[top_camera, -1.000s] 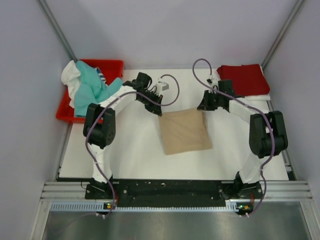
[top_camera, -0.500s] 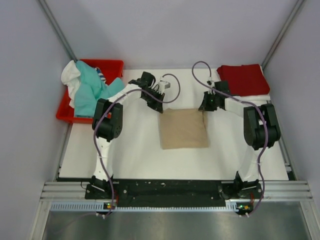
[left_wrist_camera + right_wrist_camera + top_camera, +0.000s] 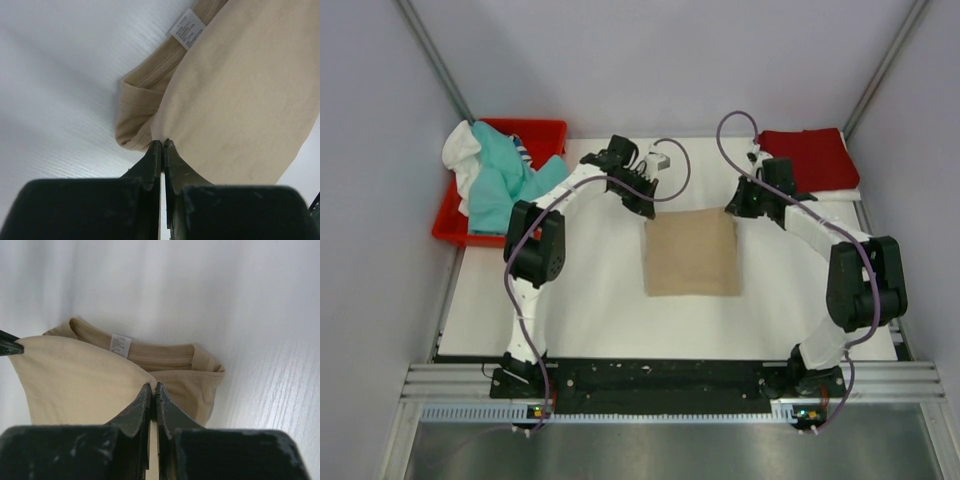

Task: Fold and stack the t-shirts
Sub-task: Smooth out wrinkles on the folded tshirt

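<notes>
The tan-beige t-shirt (image 3: 691, 252) lies folded as a rectangle in the middle of the white table. My left gripper (image 3: 645, 208) is shut on its far left corner; the left wrist view shows the jaws (image 3: 163, 143) pinching the top layer's edge over the collar and white label (image 3: 187, 30). My right gripper (image 3: 734, 207) is shut on the far right corner, also seen in the right wrist view (image 3: 153, 386). The dark red t-shirt (image 3: 808, 157) lies folded at the back right. The teal t-shirt (image 3: 505, 176) and the white t-shirt (image 3: 460, 150) are heaped at the back left.
A red plastic tray (image 3: 545, 131) at the back left corner holds the teal and white heap, which spills over its edge. Grey walls and metal posts enclose the table. A metal rail with both arm bases (image 3: 660, 385) runs along the near edge.
Both grippers moved slightly right and toward the back with the shirt's far corners. The tan shirt went from tilted to a squared rectangle.
</notes>
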You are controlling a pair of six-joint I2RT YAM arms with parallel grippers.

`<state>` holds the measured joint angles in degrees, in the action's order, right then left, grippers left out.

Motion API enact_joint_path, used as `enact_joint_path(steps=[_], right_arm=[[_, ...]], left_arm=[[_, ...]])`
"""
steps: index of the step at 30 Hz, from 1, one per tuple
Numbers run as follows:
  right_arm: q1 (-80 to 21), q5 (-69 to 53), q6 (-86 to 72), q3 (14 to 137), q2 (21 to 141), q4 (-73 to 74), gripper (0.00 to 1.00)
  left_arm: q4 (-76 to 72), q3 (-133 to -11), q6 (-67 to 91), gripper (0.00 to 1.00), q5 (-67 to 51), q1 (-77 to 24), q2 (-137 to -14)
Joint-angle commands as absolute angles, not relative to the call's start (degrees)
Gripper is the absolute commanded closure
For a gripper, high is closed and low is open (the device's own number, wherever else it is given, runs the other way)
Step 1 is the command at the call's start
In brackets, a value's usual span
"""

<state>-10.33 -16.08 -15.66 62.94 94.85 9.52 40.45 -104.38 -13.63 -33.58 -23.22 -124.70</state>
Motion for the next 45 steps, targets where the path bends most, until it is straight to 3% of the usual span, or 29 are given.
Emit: enact_joint_path(steps=[1, 12, 14, 16, 17, 22, 26, 27, 29, 32, 37, 39, 45], right_arm=[[-9.2, -13.0, -17.6, 61.7, 93.4, 8.4, 1.0], [-8.2, -10.6, -19.0, 66.3, 102.4, 8.6, 1.0], [-8.1, -9.8, -19.0, 66.9, 103.8, 8.6, 0.92], [-8.1, -9.6, -18.4, 68.2, 105.2, 9.2, 0.75], [-8.0, -9.7, -17.7, 69.0, 105.6, 9.8, 0.66], [-7.6, -13.0, -16.0, 67.6, 102.5, 11.0, 0.39], [-7.1, -18.3, -16.6, 62.7, 98.8, 10.2, 0.31], [-6.9, -20.2, -17.3, 61.1, 97.9, 9.2, 0.22], [-6.1, -23.4, -19.4, 57.7, 96.2, 5.9, 0.17], [-5.0, -25.7, -23.2, 51.8, 94.5, -2.7, 0.15], [-5.0, -31.0, -25.4, 53.0, 101.9, -4.9, 0.21], [-4.8, -32.3, -26.5, 52.8, 104.1, -7.3, 0.29], [-3.3, -36.0, -28.2, 54.3, 106.7, -10.7, 0.88]], left_arm=[[41.2, -108.4, -13.3, 1.0, -33.8, -23.5, -123.3], [43.8, -115.9, -11.3, 1.0, -26.8, -23.6, -131.4], [44.1, -117.9, -11.0, 0.92, -26.4, -23.6, -133.1], [44.5, -119.5, -10.8, 0.88, -25.8, -23.6, -134.9], [44.7, -120.3, -10.6, 0.87, -25.5, -23.6, -135.5], [45.0, -120.7, -10.5, 0.86, -24.7, -23.6, -136.8], [45.0, -120.6, -10.4, 0.86, -25.0, -23.6, -137.0], [45.0, -120.6, -10.5, 0.86, -25.0, -23.6, -137.0], [45.0, -120.6, -10.5, 0.86, -25.1, -23.7, -136.8], [44.8, -120.5, -10.6, 0.86, -25.1, -23.7, -136.8], [44.7, -120.2, -10.5, 0.86, -25.2, -23.8, -136.8], [44.7, -120.1, -10.6, 0.86, -25.3, -23.8, -136.8], [44.6, -120.5, -10.9, 0.86, -23.6, -23.7, -137.3]])
